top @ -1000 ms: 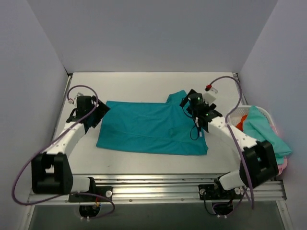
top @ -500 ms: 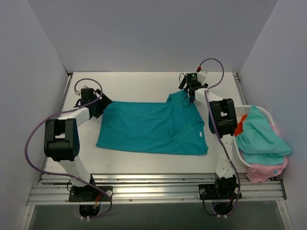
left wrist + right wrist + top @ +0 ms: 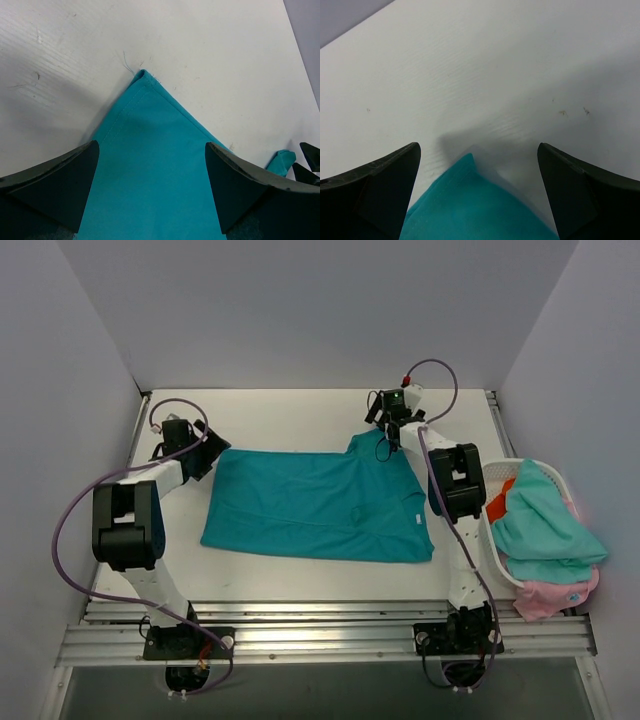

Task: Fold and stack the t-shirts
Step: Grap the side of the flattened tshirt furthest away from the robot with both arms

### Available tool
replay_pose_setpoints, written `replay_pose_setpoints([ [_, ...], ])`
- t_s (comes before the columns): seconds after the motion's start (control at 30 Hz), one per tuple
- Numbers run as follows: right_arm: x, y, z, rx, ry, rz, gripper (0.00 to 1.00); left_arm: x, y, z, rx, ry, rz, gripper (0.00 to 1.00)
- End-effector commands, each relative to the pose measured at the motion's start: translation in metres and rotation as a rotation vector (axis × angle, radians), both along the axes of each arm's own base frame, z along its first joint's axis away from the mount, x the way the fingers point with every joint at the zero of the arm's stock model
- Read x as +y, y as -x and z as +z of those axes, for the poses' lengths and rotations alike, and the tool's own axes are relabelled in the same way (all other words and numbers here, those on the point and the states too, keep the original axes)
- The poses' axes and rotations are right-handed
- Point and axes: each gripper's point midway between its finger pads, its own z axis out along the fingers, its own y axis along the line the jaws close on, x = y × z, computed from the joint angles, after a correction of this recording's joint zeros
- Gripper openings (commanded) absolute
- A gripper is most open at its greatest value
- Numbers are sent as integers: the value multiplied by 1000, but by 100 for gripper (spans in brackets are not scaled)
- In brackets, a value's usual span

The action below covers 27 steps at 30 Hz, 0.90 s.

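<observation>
The deep teal t-shirt (image 3: 318,505) lies spread flat on the white table. My left gripper (image 3: 203,457) is at its far left corner, open, with the corner (image 3: 145,80) lying between the fingers (image 3: 60,185) and teal cloth under them. My right gripper (image 3: 386,443) is at the far right sleeve corner, open, with the teal tip (image 3: 472,200) between its fingers (image 3: 580,190). Neither gripper holds cloth. A paler aqua shirt (image 3: 545,525), a pink shirt (image 3: 555,598) and an orange-red shirt (image 3: 501,498) sit in the basket.
The white lattice basket (image 3: 497,476) stands at the table's right edge, beside the right arm. Grey walls close in the back and both sides. A metal rail (image 3: 320,625) runs along the near edge.
The right gripper has moved from over the shirt's right side to its far right corner. The left gripper has shifted slightly back to the far left corner. The shirt lies as before.
</observation>
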Motion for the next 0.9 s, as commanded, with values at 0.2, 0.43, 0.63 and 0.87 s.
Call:
replay_pose_setpoints([
  [0.2, 18, 42, -10, 37, -20, 29, 91, 0, -15, 20, -84, 19, -14, 96],
  [0.43, 18, 56, -27, 64, -16, 28, 79, -2, -8, 20, -80, 23, -17, 97],
  [0.63, 22, 56, -36, 62, -23, 53, 53, -1, -3, 26, -88, 18, -16, 97],
  [0.87, 21, 52, -47, 84, -28, 63, 4, -1, -6, 20, -74, 16, -17, 97],
])
